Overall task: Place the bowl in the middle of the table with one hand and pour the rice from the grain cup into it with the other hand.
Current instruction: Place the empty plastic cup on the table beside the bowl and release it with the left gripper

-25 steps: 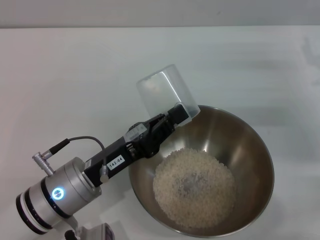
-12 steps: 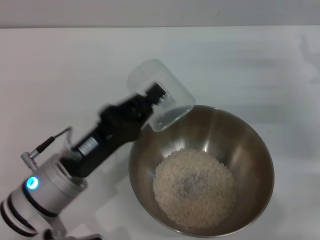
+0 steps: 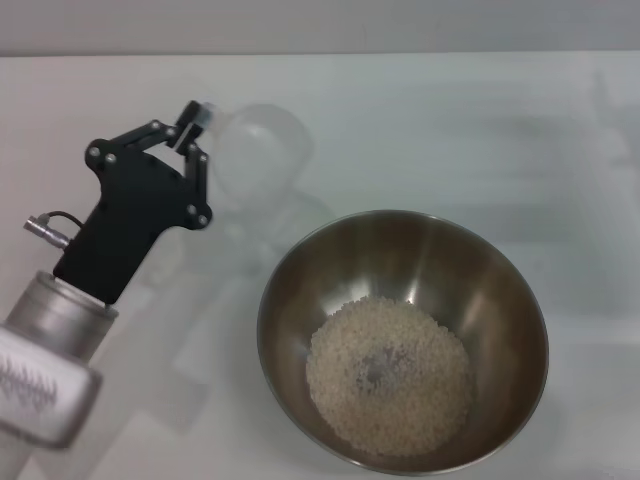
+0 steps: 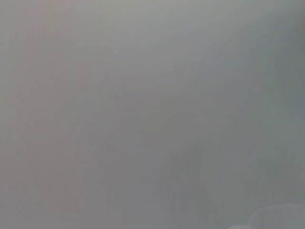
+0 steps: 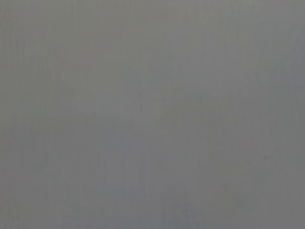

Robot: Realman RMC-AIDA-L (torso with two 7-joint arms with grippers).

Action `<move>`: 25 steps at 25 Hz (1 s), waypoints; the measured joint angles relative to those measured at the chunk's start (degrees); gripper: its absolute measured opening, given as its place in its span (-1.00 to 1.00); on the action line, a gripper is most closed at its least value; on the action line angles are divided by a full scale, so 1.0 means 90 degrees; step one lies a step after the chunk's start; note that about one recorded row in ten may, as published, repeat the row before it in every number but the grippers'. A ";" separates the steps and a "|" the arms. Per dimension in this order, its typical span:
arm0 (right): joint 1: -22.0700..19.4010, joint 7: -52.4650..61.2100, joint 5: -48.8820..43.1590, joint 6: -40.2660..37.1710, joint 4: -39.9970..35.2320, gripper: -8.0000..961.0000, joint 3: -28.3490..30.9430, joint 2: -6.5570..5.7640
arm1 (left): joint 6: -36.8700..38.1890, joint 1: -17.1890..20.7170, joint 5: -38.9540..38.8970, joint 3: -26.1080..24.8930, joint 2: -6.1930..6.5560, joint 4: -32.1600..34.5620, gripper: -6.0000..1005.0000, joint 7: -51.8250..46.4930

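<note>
The steel bowl [image 3: 490, 285] stands on the white table [image 3: 450, 120], right of centre and near the front. A heap of rice [image 3: 388, 378] lies in its bottom. My left gripper [image 3: 193, 135] is up and to the left of the bowl, over the table. It is shut on the small side handle of the translucent grain cup [image 3: 260, 150]. The cup looks empty and is clear of the bowl's rim. The right gripper is not in view. Both wrist views show only plain grey.
The white tabletop stretches to the back edge [image 3: 400, 54] and out to the right of the bowl. My left arm's silver wrist [image 3: 50, 350] fills the front left corner.
My left gripper has swung the grain cup up and to the left, away from the bowl's rim. The cup has turned back from its tipped pose. The bowl and rice have not moved.
</note>
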 joint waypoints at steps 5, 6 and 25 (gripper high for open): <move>-0.0034 0.0002 -0.0011 -0.0034 -0.0084 0.48 -0.0007 0.0061 | -0.1261 0.0039 -0.0833 -0.0001 -0.0003 -0.0281 -0.81 -0.1086; -0.0034 -0.0003 -0.0011 -0.0039 -0.0086 0.48 -0.0008 0.0070 | -0.1462 0.0041 -0.0987 0.0015 -0.0003 -0.0310 -0.81 -0.1274; -0.0097 0.0012 -0.0011 -0.0417 -0.0092 0.48 -0.0051 0.0120 | -0.3114 0.0080 -0.1458 -0.0020 -0.0004 -0.0438 -0.76 -0.2085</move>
